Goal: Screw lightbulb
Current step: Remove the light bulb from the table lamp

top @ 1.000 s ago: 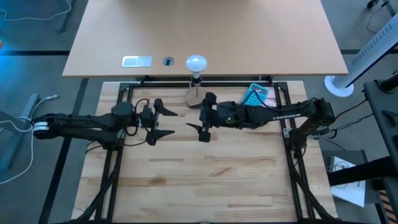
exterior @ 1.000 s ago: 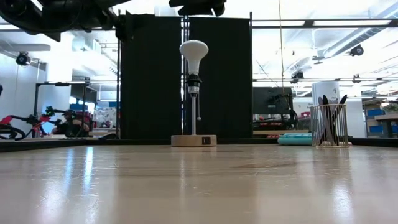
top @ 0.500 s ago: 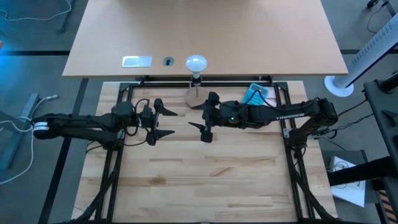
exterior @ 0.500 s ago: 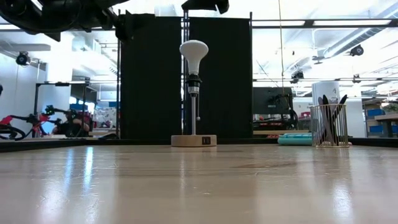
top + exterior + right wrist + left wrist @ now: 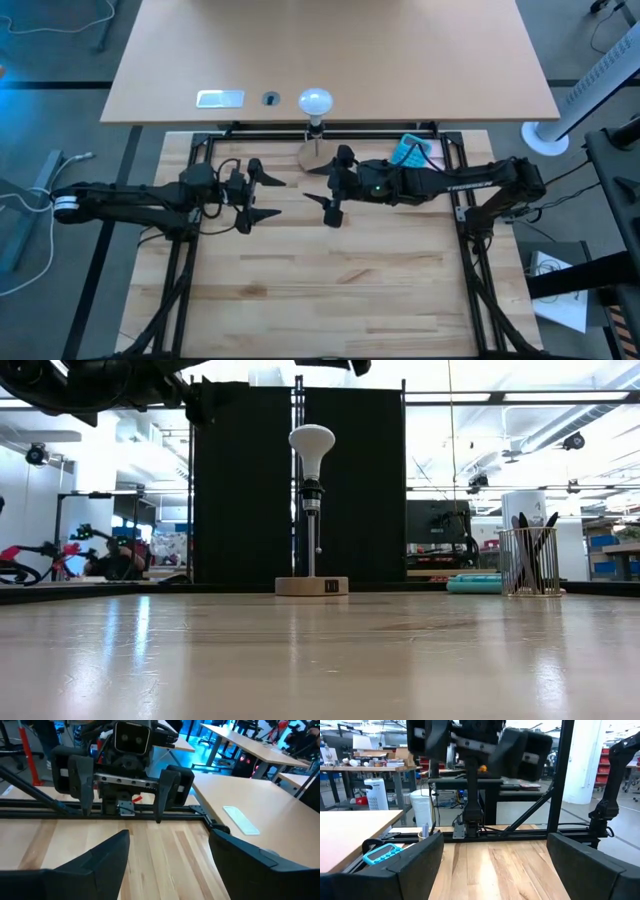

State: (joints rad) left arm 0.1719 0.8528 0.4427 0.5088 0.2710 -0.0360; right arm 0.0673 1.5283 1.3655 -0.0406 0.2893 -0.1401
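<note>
The white lightbulb (image 5: 315, 100) sits globe up, its neck in the black socket (image 5: 311, 493) of a thin stand that rises from a round wooden disc (image 5: 312, 586) at the table's far edge. My left gripper (image 5: 264, 197) is open and empty above the table, left of the stand and nearer. My right gripper (image 5: 322, 184) is open and empty, facing it just near of the disc (image 5: 312, 156). Each wrist view shows the other gripper straight ahead: the right gripper shows in the left wrist view (image 5: 480, 745), and the left gripper shows in the right wrist view (image 5: 125, 770). The left gripper and the right gripper's underside (image 5: 330, 364) show at the low view's top edge.
A teal object (image 5: 410, 152) lies at the far right of the table, by my right arm. A wire cup of dark pens (image 5: 528, 560) stands far right. A tan desk (image 5: 420, 60) lies beyond the far edge. Bare wooden tabletop (image 5: 320, 290) spreads toward the near edge.
My right gripper has risen, nearly leaving the low view's top edge. It stays open. The bulb and stand have kept still.
</note>
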